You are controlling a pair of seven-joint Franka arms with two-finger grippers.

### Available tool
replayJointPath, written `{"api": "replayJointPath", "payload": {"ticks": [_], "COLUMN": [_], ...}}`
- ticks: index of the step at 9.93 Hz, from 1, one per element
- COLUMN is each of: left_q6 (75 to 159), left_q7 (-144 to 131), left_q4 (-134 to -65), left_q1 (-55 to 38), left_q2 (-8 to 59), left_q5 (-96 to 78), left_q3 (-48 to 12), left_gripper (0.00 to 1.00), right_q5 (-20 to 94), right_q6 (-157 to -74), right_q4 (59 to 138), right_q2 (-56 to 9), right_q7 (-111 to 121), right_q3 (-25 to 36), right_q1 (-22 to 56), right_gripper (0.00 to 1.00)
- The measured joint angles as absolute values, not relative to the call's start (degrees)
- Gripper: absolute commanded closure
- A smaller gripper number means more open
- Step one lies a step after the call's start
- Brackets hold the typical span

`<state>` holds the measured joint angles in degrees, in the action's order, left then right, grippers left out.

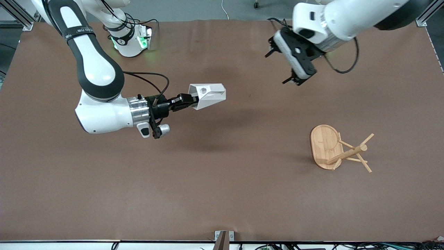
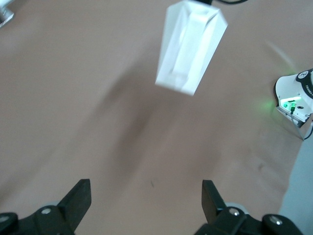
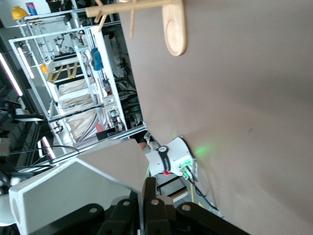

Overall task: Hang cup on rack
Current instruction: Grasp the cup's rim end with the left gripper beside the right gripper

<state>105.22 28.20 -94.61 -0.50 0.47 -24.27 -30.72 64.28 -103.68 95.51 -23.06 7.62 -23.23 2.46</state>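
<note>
A bamboo rack [image 1: 338, 149] stands on the brown table [image 1: 222, 194] toward the left arm's end, nearest the front camera, its pegs bare. Over the middle of the table, the right gripper [image 1: 189, 100] holds a white cup [image 1: 207, 95] in the air, jaws clamped on its rim, the cup lying sideways with nothing visible inside. The left gripper [image 1: 296, 78] moves over bare table, jaws wide apart.

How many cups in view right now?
1. The small white faceted cup is held in the air by the right tool, over the brown table, toward the right arm's end from the bamboo mug tree rack. None visibly hidden.
</note>
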Motion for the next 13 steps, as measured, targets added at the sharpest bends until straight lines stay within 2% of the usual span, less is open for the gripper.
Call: {"api": "replayJointPath", "payload": {"ticks": [1, 3, 7, 13], "left_q6": [109.64, 113.14, 113.94, 119.48], "left_q7": [28.22, 28.37, 30.03, 32.58], "left_q4": [-96.01, -96.96, -99.13, -99.96], "left_q1": [-0.65, -0.78, -0.78, -2.78], "left_q2": [0.43, 0.45, 0.73, 5.64], "left_q5": [-24.28, -25.42, -26.59, -26.49], "left_q3": [-33.38, -35.65, -37.26, -37.43], "left_gripper": [0.00, 0.00, 0.00, 0.00], "right_q5": [64.73, 64.89, 64.89, 64.90], "right_q6": [-105.73, -109.53, -109.64, -107.03], "right_q4": [95.52, 95.57, 95.93, 95.92], "right_q2": [-23.09, -23.14, -23.39, -22.01], "right_q7": [7.61, 7.18, 7.09, 4.52], "right_q3": [-25.07, -28.41, -28.69, -28.78], "right_q1": [2.95, 3.94, 4.13, 4.06], "right_gripper": [0.99, 0.99, 0.99, 0.99]}}
